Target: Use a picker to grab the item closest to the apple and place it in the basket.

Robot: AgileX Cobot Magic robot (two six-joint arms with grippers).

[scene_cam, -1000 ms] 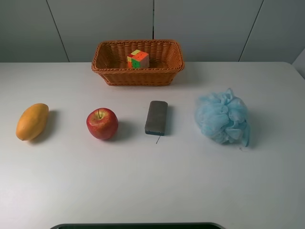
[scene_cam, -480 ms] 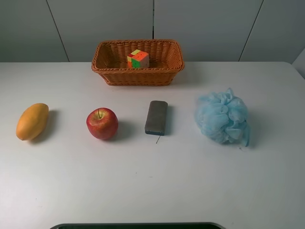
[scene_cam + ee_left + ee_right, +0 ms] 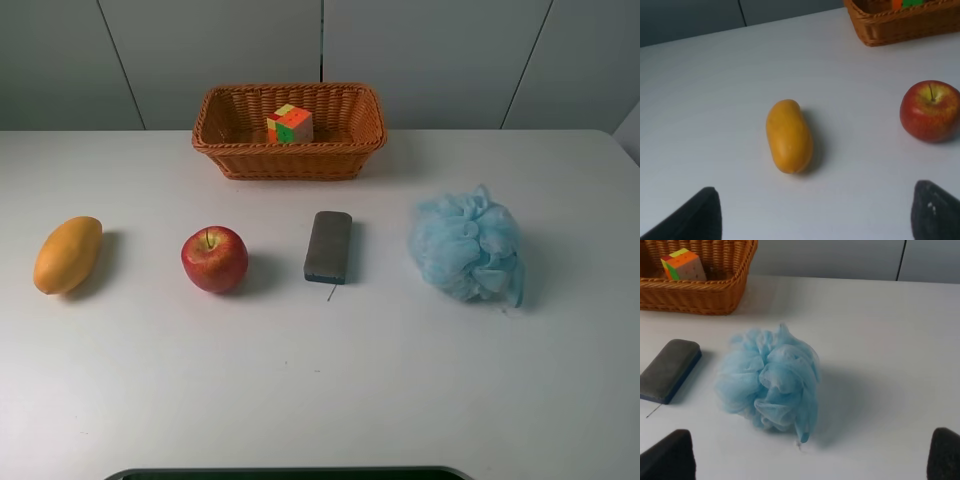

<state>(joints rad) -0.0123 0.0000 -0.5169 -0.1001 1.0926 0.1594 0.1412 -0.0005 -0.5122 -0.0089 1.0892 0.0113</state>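
A red apple point(image 3: 214, 259) lies on the white table, left of centre; it also shows in the left wrist view point(image 3: 930, 110). A dark grey oblong block point(image 3: 328, 246) lies just right of it, the nearest thing to the apple; it also shows in the right wrist view point(image 3: 669, 370). A wicker basket point(image 3: 340, 152) stands at the back centre with a colourful cube point(image 3: 290, 124) inside. My left gripper point(image 3: 815, 220) is open and empty, facing the mango. My right gripper point(image 3: 807, 460) is open and empty, facing the blue puff. Neither arm shows in the exterior high view.
A yellow mango point(image 3: 67, 255) lies at the far left, also in the left wrist view point(image 3: 788, 135). A light blue mesh bath puff point(image 3: 467, 246) lies at the right, also in the right wrist view point(image 3: 771, 379). A dark edge point(image 3: 290, 472) runs along the table's front.
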